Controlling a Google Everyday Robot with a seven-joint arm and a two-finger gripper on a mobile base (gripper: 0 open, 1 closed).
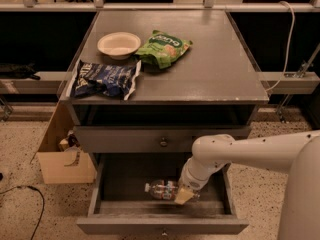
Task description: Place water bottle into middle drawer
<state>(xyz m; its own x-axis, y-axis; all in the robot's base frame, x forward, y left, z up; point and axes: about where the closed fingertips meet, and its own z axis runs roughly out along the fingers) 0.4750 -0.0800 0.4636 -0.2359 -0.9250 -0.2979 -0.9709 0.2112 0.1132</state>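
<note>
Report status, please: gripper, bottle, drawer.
Gripper down inside the open middle drawer, beside the water bottle. Bottle lies on its side on drawer floor. No obstacle seen.

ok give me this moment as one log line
phase: place | water bottle: lying on its side in middle drawer | middle drawer: pulled open | gripper: down in the drawer, at the bottle

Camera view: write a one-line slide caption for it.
The gripper reaches into the open middle drawer, at the right end of the water bottle lying on the drawer floor.
</note>
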